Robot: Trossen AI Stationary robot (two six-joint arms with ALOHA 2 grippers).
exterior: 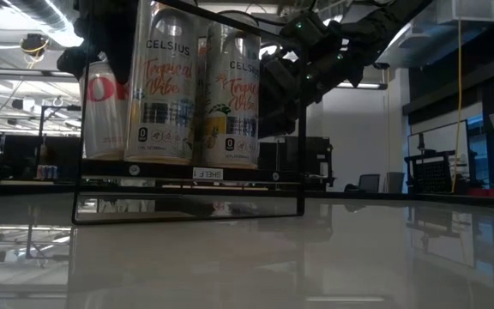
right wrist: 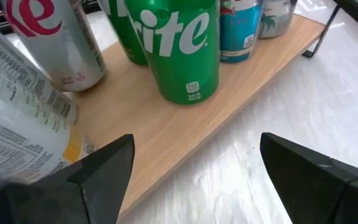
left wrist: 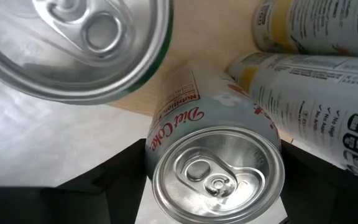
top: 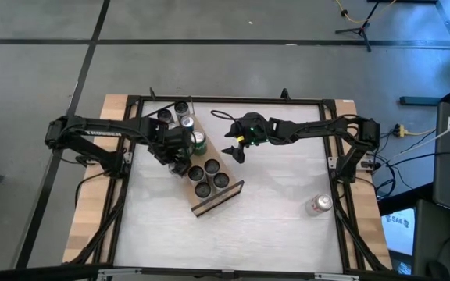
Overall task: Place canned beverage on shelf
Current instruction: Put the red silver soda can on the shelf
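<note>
**Diet Coke can clasped over the shelf while the right arm waited beside it**

The left arm was seen in the high view stretched from the tabletop's (top: pixel 287 234) left edge toward the middle, its wrist bent down over the shelf (top: pixel 233 195). The left end effector (top: pixel 176 150) was closed around a Diet Coke can (left wrist: pixel 216 168); in the left wrist view the can's silver lid sat between the two dark fingers (left wrist: pixel 114 177), which pressed against its sides. The can stood upright on the light-wood board, just beside two Celsius cans (left wrist: pixel 316 124).

The right arm was extended from the right edge toward the centre, elbow raised. The right end effector (top: pixel 237 151) was held with its fingers (right wrist: pixel 101 171) apart and nothing between them, just off the shelf's long edge, at about three o'clock from the left end effector. In the right wrist view a green Sprite can (right wrist: pixel 182 50) stood on the board directly ahead of the spread fingers, with a red-and-white can (right wrist: pixel 61 43) and a teal can (right wrist: pixel 241 31) to either side of it.

The shelf lay diagonally near the tabletop's middle, running from roughly eleven o'clock to five o'clock. Cans were packed upright on it in two rows; the end toward five o'clock was filled almost up to the raised lip. From table height, two tall Celsius cans (exterior: pixel 191 86) were seen side by side at the front of the rack.

One more silver can (top: pixel 319 204) lay on the tabletop well apart from the shelf, toward four o'clock, near the right edge.
</note>
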